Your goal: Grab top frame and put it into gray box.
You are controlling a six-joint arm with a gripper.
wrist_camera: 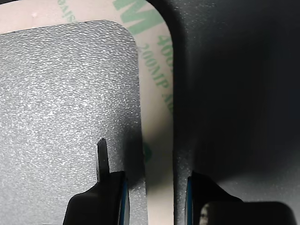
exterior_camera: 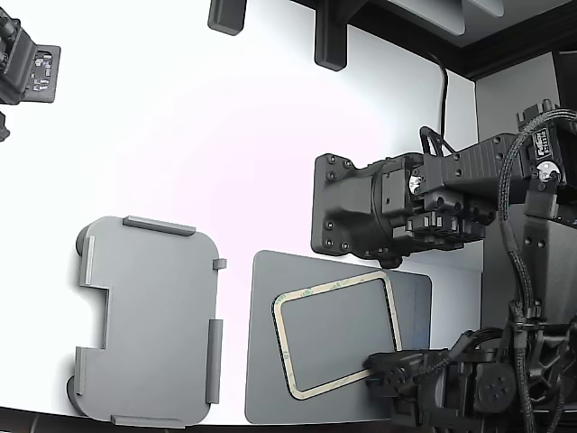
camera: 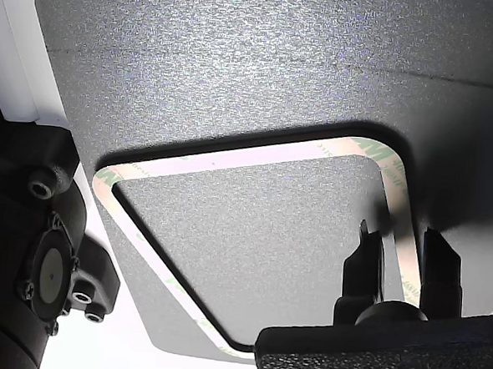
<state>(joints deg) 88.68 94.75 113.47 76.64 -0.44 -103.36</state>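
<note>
The top frame (exterior_camera: 337, 336) lies flat on the dark gray plate (exterior_camera: 270, 361), at the lower middle of the exterior view, and the gray box (exterior_camera: 149, 320) stands just beside the plate on the exterior view's left, apart from it.

I see my gripper (wrist_camera: 157, 187) low over one side strip of the frame, near a corner. Its 2 jaws are spread, 1 inside the ring and 1 outside, with the strip between them; nothing is held yet. In the wrist view the strip (wrist_camera: 157, 93) shows green printed letters, so I judge it is thin tape-like material and will bend easily. For a good pinch, I think I should close slowly on the strip only, and lift gently so the frame peels from the plate without folding.

The white table (exterior_camera: 225, 135) is around. The second arm (exterior_camera: 388, 212) hangs just above the plate's far edge; I judge it could block a high path to the box.
</note>
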